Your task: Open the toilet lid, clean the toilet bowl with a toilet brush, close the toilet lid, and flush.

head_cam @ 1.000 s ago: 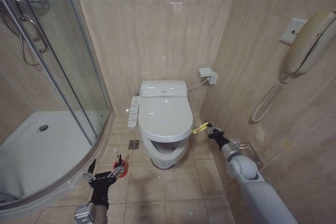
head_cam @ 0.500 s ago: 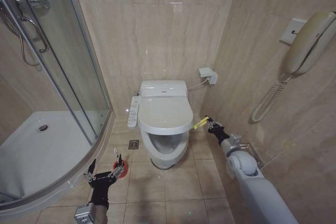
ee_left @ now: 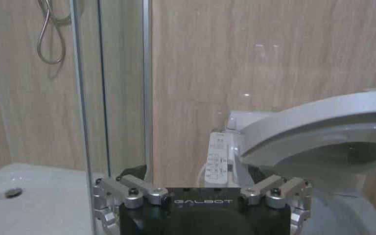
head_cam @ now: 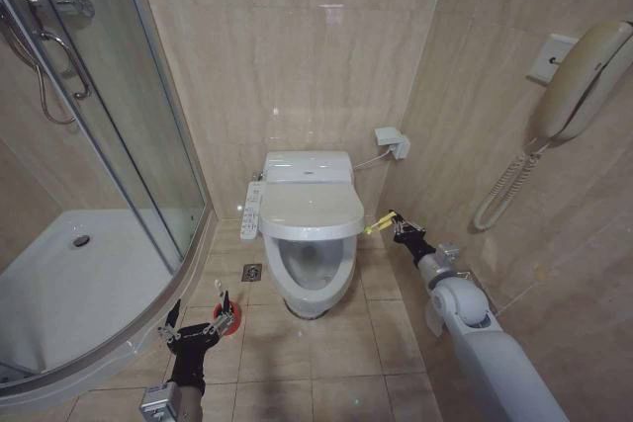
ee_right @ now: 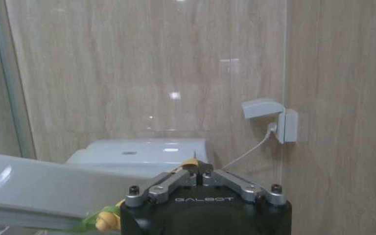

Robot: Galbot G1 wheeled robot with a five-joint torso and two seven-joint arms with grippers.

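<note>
Right gripper [head_cam: 393,225], frame centre-right — clamped on green-yellow band [head_cam: 377,230], toilet lid [head_cam: 312,211] half-raised; swing steadily about hinge — avoid slipping

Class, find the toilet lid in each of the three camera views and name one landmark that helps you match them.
Head view: the toilet lid sits centre frame, partly raised over the toilet bowl, with the right gripper at its green-yellow band.
Left wrist view: the lid shows at the right, tilted up.
Right wrist view: the lid crosses the lower left.
Shared landmark: the white bidet unit at the bowl's rear.
</note>
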